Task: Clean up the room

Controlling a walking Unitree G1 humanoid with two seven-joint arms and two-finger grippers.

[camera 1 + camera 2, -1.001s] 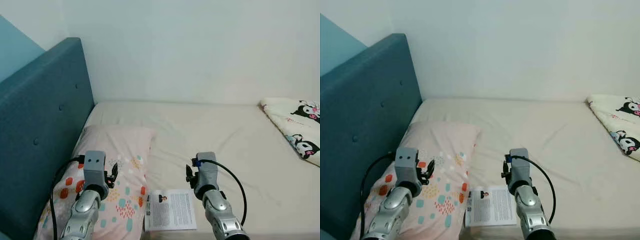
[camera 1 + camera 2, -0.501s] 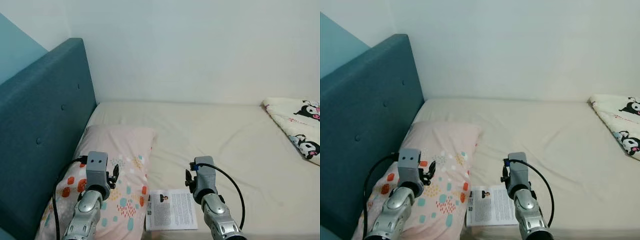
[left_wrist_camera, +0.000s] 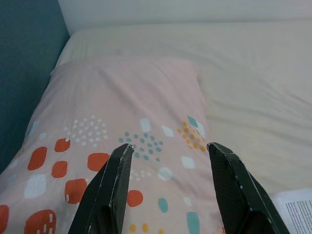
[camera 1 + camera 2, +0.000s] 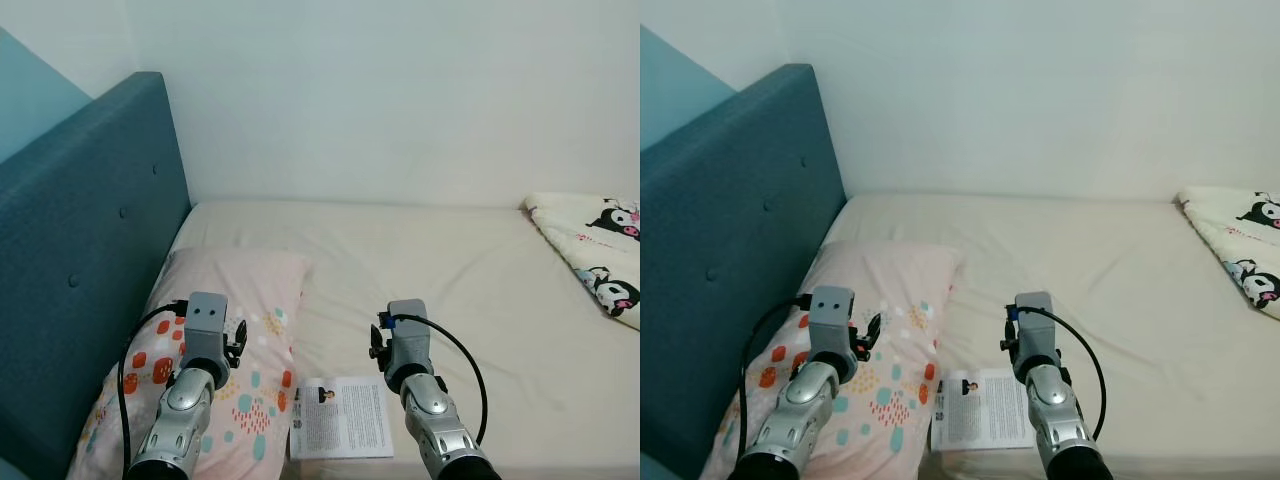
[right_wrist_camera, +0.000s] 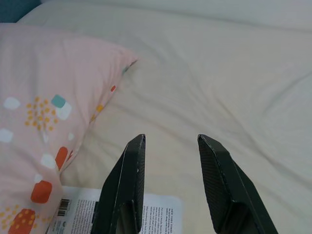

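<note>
Up front, the head views show a cream-sheeted bed (image 4: 470, 270) with a pink spotted pillow (image 4: 250, 300) beside the teal padded headboard (image 4: 80, 250), a printed white paper sheet (image 4: 342, 418) at the near edge just beside the pillow, and a cartoon-print blanket (image 4: 590, 250) far right. Left wrist view: the left gripper (image 3: 170, 151) hovers over the pillow, fingers spread, empty. Right wrist view: the right gripper (image 5: 168, 141) hangs parted and empty above the sheet, near the paper.
</note>
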